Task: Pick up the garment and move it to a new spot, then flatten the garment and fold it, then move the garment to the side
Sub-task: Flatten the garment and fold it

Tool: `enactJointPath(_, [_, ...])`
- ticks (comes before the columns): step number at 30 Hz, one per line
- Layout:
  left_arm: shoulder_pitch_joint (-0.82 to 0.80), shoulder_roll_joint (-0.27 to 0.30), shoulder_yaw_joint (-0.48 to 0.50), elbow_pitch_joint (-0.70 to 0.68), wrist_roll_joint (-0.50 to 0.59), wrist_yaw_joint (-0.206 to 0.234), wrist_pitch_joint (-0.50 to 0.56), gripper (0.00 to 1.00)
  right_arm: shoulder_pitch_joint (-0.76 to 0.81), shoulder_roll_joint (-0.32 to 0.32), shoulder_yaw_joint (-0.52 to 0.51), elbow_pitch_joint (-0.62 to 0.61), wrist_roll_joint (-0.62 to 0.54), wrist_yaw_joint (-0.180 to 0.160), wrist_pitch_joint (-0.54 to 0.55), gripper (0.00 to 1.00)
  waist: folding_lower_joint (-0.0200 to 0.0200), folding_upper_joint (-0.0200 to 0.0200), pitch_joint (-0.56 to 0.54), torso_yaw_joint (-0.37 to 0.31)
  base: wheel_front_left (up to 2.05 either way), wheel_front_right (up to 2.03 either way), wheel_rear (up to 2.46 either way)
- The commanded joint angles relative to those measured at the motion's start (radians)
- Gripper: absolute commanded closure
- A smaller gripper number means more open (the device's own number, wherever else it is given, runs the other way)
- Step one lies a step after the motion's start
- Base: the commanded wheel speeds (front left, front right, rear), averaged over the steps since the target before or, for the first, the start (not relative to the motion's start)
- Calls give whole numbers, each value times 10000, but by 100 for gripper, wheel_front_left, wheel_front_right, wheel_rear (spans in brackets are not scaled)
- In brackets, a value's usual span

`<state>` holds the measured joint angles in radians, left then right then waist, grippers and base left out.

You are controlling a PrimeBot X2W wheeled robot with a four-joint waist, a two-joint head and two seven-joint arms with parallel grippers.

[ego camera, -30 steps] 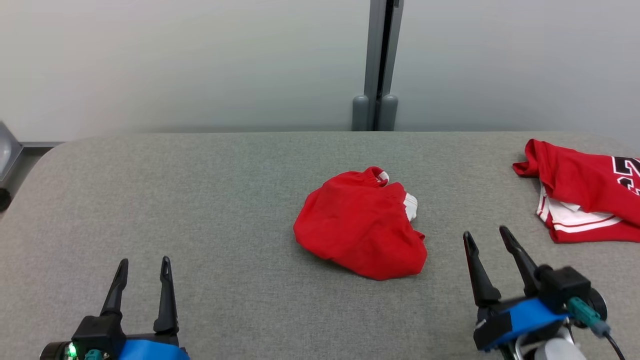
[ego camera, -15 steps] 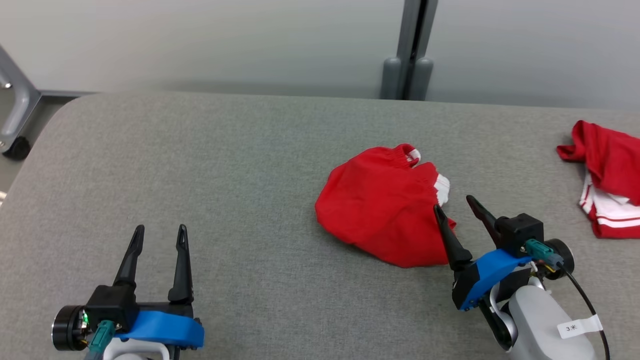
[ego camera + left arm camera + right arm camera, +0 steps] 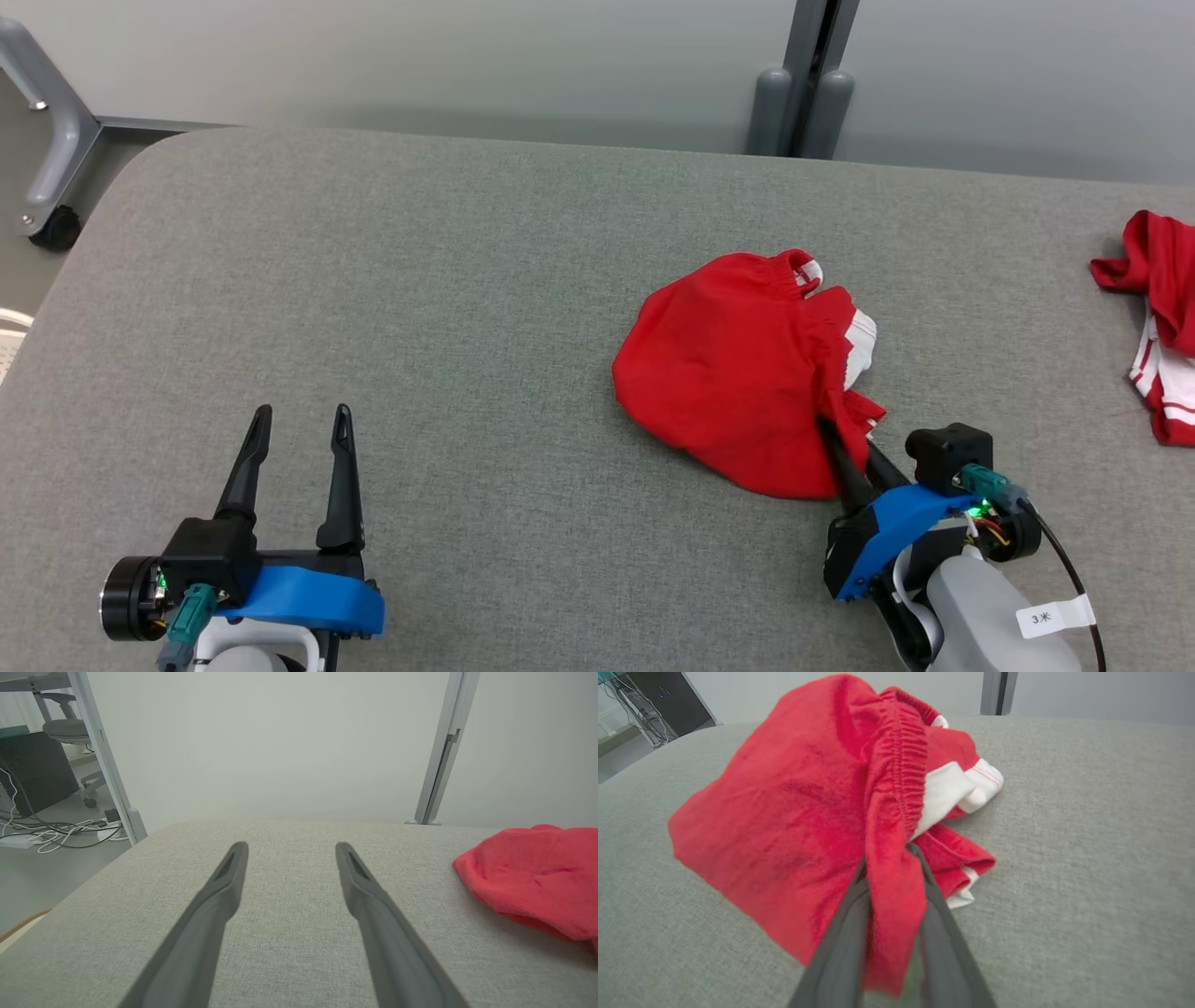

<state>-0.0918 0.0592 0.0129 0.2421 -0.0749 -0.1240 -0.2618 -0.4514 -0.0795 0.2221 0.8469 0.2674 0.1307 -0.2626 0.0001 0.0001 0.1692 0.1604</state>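
The garment [image 3: 738,373], crumpled red shorts with a gathered waistband and white trim, lies right of centre on the grey worktop [image 3: 420,280]. Our right jaws, spread and clear of it a second ago, now pinch its near edge; our left jaws stand spread. A forearm tag [image 3: 1053,617] starts with "3"

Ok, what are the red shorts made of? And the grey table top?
The red shorts: probably soft cloth, matte and slightly fuzzy in the right wrist view; it bunches, and the waistband is gathered like elastic. The grey table top: looks covered in woven fabric, matte, with a fine speckled weave. What lies beneath is hidden.
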Motion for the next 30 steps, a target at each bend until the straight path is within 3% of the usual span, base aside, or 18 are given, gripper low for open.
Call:
enactJointPath(1, [-112, -8, -2, 17, 47, -58, -42, 0, -130, -14, -24, -103, 63, 1, -27, 100, -1, -1, -73, -74, 0, 0, 0])
enactJointPath(18, [312, -60, -4, 52, 7, -57, -43, 0, 652, -1764, -2897, -2614, -397, 1, -29, 100, -1, -1, -806, -578, 0, 0, 0])
enactJointPath(21, [327, -69, -48, 71, -27, -58, -43, 0, 723, -1590, -2602, -3113, -663, 1, -27, 100, -1, -1, -869, -559, 0, 0, 0])
enactJointPath(30, [315, -80, -164, 110, -173, -48, -43, 0, 376, -483, -29, -3598, -736, 1, -27, 100, -1, -1, -913, -55, 0, 0, 0])
